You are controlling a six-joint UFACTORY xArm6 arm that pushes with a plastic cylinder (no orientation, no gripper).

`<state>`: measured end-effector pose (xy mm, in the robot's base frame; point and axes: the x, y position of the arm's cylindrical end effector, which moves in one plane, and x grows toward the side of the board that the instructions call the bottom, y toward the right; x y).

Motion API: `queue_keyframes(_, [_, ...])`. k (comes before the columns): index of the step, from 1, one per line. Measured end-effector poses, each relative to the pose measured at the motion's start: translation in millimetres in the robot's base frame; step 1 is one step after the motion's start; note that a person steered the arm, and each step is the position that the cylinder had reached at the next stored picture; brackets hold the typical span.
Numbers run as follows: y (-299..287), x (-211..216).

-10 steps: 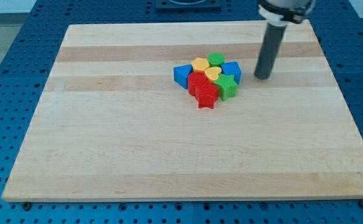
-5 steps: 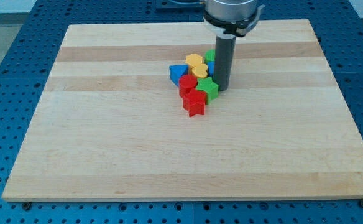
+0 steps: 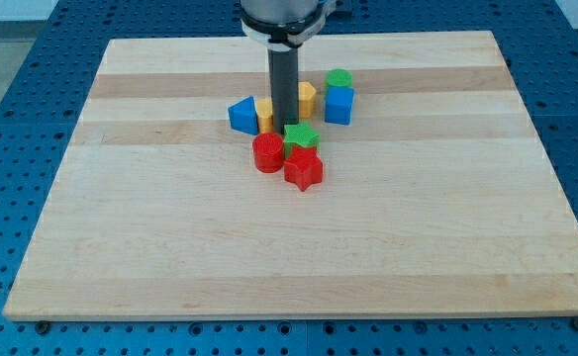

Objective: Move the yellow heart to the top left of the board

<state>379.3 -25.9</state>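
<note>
1. Yellow is the colour I'm after, and two yellow blocks sit either side of my rod: one just left of it, and one just right and a little higher in the frame.
2. I take the left yellow block for the yellow heart, though the rod hides most of its outline. It lies upper centre on the wooden table, touching or nearly touching the blue block on its left.
3. I carry no claw, so nothing is clenched or released. My tip stands against the heart's right side, just above the green star.
4. The heart looks small, light and rigid, and likely to slide easily but spin if pushed off-centre (no gripping possible). I would push on its lower right flank.
5. Risk: the blue block may travel along with it.
</note>
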Motion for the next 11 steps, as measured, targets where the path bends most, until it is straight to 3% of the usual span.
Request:
queue_keyframes(2, [-44.1, -15.2])
queue_keyframes(11, [-78.4, -119.6])
